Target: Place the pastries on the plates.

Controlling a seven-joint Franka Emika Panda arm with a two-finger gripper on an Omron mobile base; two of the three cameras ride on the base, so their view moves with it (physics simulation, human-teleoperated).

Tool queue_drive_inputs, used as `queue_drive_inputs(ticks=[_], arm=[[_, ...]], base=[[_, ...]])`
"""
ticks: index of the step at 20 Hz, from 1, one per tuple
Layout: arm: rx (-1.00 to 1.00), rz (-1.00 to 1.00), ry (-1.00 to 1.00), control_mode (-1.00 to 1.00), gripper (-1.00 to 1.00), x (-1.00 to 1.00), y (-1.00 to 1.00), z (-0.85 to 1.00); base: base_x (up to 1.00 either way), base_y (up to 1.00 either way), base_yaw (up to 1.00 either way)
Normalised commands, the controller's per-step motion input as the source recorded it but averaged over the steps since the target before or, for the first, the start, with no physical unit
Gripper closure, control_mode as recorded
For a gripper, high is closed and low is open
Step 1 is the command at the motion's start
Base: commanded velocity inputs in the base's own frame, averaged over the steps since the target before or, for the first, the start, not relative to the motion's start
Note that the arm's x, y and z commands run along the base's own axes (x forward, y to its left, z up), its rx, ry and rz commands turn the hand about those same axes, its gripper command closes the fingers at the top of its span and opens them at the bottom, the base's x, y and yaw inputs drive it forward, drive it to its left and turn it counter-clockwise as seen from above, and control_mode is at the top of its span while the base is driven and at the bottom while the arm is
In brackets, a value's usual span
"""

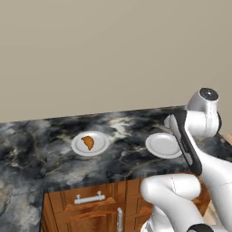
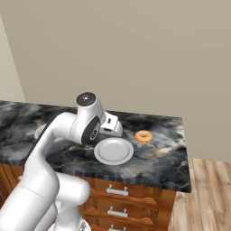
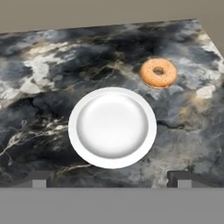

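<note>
Task half complete. The croissant [image 1: 88, 142] lies on the left plate [image 1: 100, 147]; the second plate [image 3: 83, 146] stands bare near the table's [image 3: 43, 78] front edge. The doughnut [image 3: 158, 72] rests on the table just beside this plate, toward the back and right edges, apart from its rim. The gripper [image 3: 109, 181] hangs above the bare plate, fingers [image 3: 179, 179] spread wide and holding nothing. Step in hand, by judgement: fetching the doughnut. The next move calls for shifting the gripper over the ring, descending, closing across it, then carrying it to the plate.
</note>
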Motion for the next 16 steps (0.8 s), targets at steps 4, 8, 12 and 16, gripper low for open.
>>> queue_drive_inputs(ticks=[4,8,12,16], arm=[[0.0,0.0,0.09,-1.0,-1.0,0.1,-0.66,0.0],[0.0,0.0,0.09,-1.0,-1.0,0.24,-0.52,0.0],[0.0,0.0,0.06,-1.0,-1.0,0.43,-0.34,0.0],[0.0,0.0,0.04,-1.0,-1.0,0.5,-0.22,-0.06]], base=[[0.0,0.0,0.0],[0.0,0.0,0.0],[0.0,0.0,0.0],[0.0,0.0,0.0]])
